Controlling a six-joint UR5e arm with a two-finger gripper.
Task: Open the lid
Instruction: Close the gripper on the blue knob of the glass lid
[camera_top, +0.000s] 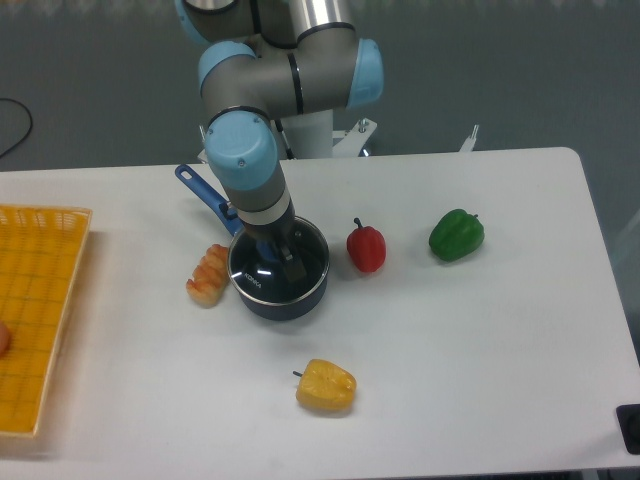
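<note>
Count on the table: three peppers – one red (366, 247), one green (456, 234), one yellow (326, 386); one saucepan (272, 270); one lid (262, 275); one croissant (208, 274); one basket (35, 310).

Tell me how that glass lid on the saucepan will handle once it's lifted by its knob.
The lid looks like rigid glass with a metal rim, so probably stiff, fairly heavy for its size, and breakable if dropped. Held only at the small centre knob, where the claw sits, it may swing or tilt. The glossy surface suggests it is slippery.
</note>
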